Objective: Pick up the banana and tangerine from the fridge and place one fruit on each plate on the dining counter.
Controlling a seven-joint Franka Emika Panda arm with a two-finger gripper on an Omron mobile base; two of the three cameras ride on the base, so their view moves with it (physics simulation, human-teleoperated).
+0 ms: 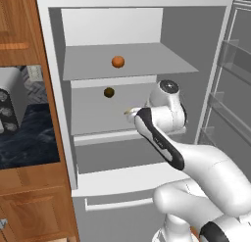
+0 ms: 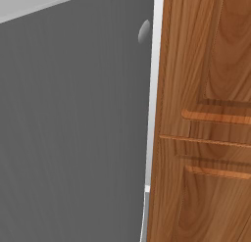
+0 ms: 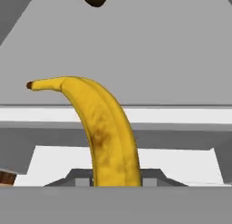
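Holding the banana (image 3: 108, 132), we're on the first pick inside the fridge (image 1: 56, 89): our gripper (image 3: 115, 184) is clenched on its lower end, yellow body brown-flecked, dark tip pointing away. Left to right, tangerine (image 1: 117, 61) waits on the upper shelf. Next, we judge, back out clear of the shelves.

Illumination is even and diffuse, with no visible lamp. The fridge (image 1: 122, 79) interior renders in flat greys; the undersides of its shelves read slightly darker, and cast shadows are soft and faint. The robot arm (image 1: 196, 167) shows gentle shading with a mild sheen, no harsh glare. The banana (image 3: 106, 132) is sharp and evenly lit, its mottled skin clear. The wooden cabinet (image 2: 206, 118) close to the right base camera shows crisp grain. No motion blur or edge distortion appears.
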